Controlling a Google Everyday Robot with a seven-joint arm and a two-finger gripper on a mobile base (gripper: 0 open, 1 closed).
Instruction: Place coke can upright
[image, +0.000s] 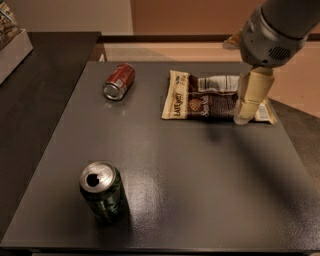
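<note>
Camera view: claw (246, 116), state untellable, is held well apart from toppled coke can (119, 81); reach and grasp are judged needed.

We look down on a dark grey table (200, 200) with a dull sheen under dim, warm light (the tool (245, 112) hangs above its far right part). Against its left side we see a black counter (45, 100), and beyond the table a strip of pale floor (165, 52), a dark baseboard (165, 38), an off-white wall (75, 15) and an orange-brown wall (190, 15) beside it.
</note>
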